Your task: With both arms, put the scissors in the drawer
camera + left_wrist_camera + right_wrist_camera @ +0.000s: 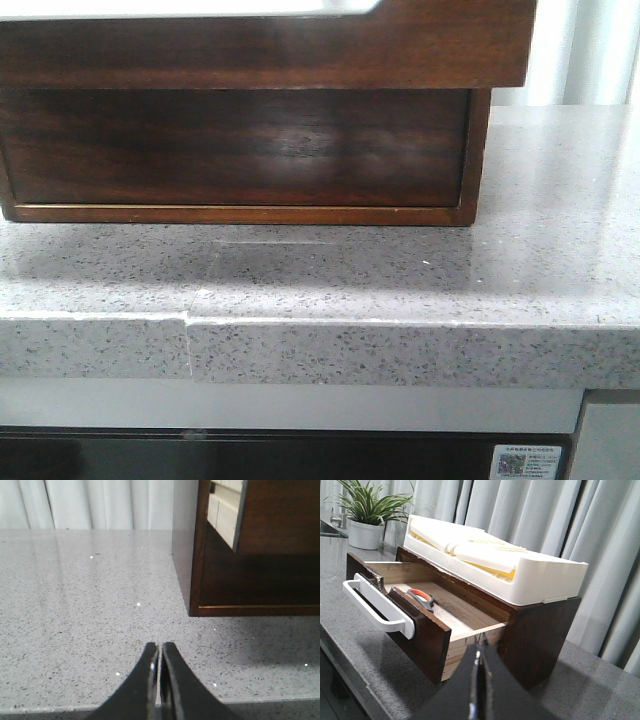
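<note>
The drawer point(427, 640) of the dark wooden box point(545, 630) stands pulled out, with a white bar handle point(377, 607) on its front. The scissors point(421, 597) lie inside on the drawer's pale wood floor, grey and orange handle showing. My right gripper point(480, 647) is shut and empty, beside the open drawer's side and apart from it. My left gripper point(160, 649) is shut and empty, low over the counter, short of the box's corner point(196, 580). In the front view the drawer front point(260, 50) fills the top; no gripper shows there.
A white tray point(540, 580) of pale sheets sits on top of the box. A potted plant point(367, 515) stands past the far end of the box. The grey speckled counter point(400, 280) ends at a front edge point(400, 350). Curtains hang behind.
</note>
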Motion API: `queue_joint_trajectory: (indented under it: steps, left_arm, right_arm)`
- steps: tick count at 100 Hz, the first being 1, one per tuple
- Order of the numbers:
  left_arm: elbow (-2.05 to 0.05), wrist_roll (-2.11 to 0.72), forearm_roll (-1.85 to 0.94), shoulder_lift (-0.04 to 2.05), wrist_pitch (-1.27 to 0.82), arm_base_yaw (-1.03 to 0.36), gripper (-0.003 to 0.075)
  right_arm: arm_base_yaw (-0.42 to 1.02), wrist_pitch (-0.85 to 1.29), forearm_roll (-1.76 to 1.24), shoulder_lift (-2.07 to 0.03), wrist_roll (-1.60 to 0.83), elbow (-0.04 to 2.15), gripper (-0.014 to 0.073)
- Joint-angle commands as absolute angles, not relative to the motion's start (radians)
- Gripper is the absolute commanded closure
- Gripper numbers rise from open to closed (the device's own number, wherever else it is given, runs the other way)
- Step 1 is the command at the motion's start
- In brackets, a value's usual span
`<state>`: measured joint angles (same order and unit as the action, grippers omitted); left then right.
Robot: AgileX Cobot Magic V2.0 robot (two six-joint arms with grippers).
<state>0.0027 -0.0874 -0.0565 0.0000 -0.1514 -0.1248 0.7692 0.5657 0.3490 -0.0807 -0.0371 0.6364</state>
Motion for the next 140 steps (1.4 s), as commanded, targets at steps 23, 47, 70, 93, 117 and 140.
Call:
queue_joint_trajectory:
  steps: [23, 47, 70, 93, 117, 140]
  left_arm:
    - [0.025, 0.000, -0.020, -0.036, -0.299, -0.131, 0.0739]
    - [0.025, 0.000, -0.022, -0.036, -0.299, -0.131, 0.0739]
    - [0.025, 0.000, -0.022, -0.036, -0.299, -0.131, 0.0739]
    - [0.025, 0.000, -0.022, -0.036, -0.299, -0.131, 0.0739]
    - [0.025, 0.000, -0.022, -0.036, -0.299, -0.131, 0.0739]
    - [0.025, 0.000, -0.022, -0.036, -0.299, -0.131, 0.0739]
  right_arm:
    - [0.763, 0.494, 0.372, -0.097, -0.033, 0.656, 0.0641]
    - [0.763, 0.494, 0.372, -0.097, -0.033, 0.656, 0.0641]
    - [0.763, 0.494, 0.372, -0.097, -0.033, 0.656, 0.0641]
    - [0.763, 0.494, 0.372, -0.097, -0.033, 0.656, 0.0641]
    - [0.763, 0.494, 0.372, -0.097, -0.033, 0.654, 0.0641]
    - [0.763, 0.464, 0.421, -0.097, -0.033, 0.638, 0.0642]
